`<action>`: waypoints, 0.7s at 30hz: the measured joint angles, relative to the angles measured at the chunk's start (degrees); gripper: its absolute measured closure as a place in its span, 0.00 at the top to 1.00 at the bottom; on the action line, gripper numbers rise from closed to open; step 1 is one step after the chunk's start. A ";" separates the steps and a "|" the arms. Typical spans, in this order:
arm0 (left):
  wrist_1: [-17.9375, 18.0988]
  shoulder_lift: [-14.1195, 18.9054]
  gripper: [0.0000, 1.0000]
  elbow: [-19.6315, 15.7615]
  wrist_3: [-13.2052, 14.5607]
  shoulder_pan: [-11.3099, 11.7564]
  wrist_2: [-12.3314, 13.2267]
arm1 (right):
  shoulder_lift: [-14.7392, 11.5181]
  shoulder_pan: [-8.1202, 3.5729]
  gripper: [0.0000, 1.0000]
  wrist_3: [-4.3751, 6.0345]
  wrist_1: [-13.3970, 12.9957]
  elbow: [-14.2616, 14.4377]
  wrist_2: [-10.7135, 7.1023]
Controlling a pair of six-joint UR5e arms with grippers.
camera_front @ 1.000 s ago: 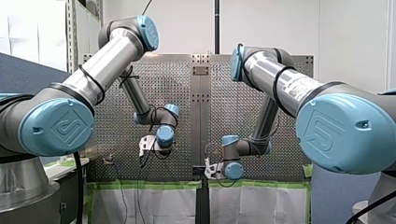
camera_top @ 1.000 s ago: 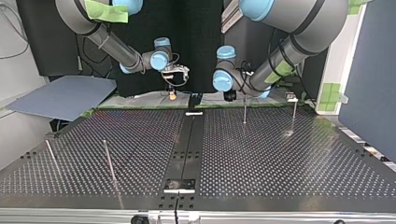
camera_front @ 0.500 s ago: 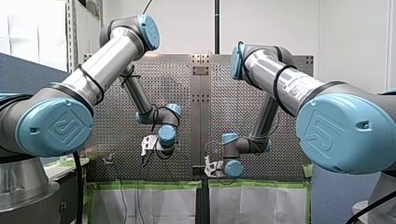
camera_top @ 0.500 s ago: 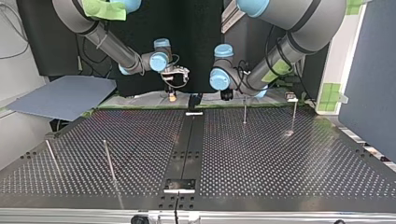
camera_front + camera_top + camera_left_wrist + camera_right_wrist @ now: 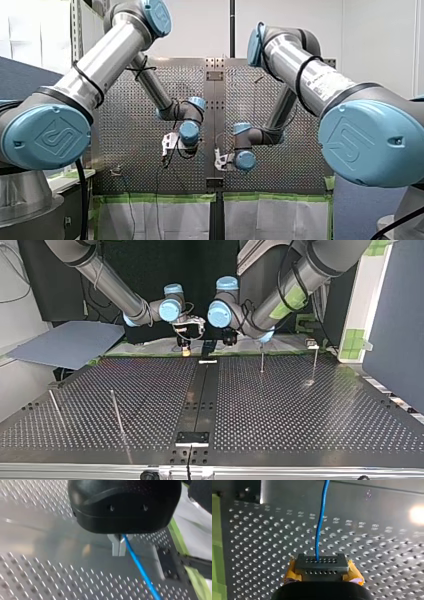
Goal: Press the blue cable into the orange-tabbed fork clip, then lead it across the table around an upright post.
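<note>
The blue cable [image 5: 140,567] is pinched between the metal fingers of my left gripper [image 5: 119,553], which is shut on it, and slants away over the perforated table. My right gripper [image 5: 319,561], with yellow-taped pads, holds a black block, and the blue cable [image 5: 320,525] runs straight ahead from it. In the top view both grippers hang close together over the table's far edge, my right gripper [image 5: 186,351] at the left and my left gripper [image 5: 229,340] at the right. The front view shows my left gripper [image 5: 167,147] and my right gripper [image 5: 219,161] near the centre seam. No orange-tabbed clip is clearly visible.
Thin upright posts stand on the table: two at the top view's right [image 5: 261,360] [image 5: 315,365] and two at its left [image 5: 116,412] [image 5: 54,405]. A grey-blue board [image 5: 65,342] lies off the table's left corner. Green tape [image 5: 357,342] marks the far edge.
Both arms have lifted and drawn toward the table's centre seam. In the front view my left gripper moved right and up, and my right gripper moved left and up.
</note>
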 joint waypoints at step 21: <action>-2.47 11.64 0.00 -4.63 -1.66 -1.48 -2.38 | -12.20 1.54 0.00 1.21 12.13 1.44 1.28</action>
